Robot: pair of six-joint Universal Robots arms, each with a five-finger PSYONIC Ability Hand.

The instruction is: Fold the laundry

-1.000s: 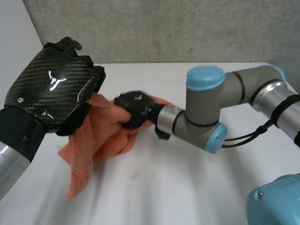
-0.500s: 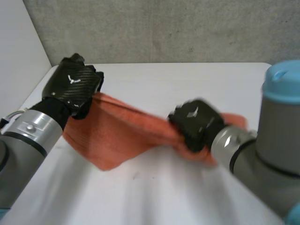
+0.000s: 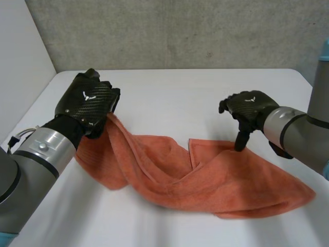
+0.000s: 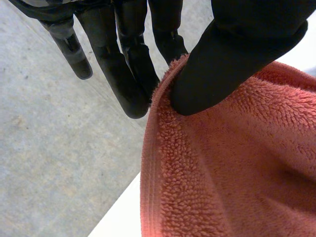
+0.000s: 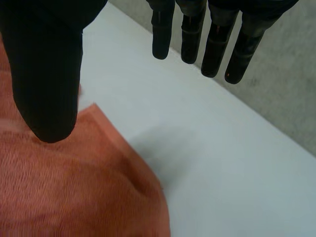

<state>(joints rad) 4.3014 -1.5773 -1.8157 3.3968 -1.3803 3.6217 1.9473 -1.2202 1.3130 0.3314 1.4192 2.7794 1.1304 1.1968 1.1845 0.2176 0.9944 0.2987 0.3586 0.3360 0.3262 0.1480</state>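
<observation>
An orange towel lies stretched across the white table, loosely doubled over itself with a fold near the middle. My left hand holds its left end lifted off the table. In the left wrist view the thumb pinches the towel's hemmed edge against the fingers. My right hand hovers over the towel's far edge at the right. Its fingers are straight and clear of the cloth, and its thumb points down at the towel, holding nothing.
A grey concrete wall stands behind the table's far edge. Bare tabletop lies beyond the right hand's fingertips and along the back of the table. My right forearm reaches in from the right.
The towel was bunched between both hands and is now drawn out across the table. My right hand swept right and let go of it. My left hand moved lower and further out over the table, keeping its end.
</observation>
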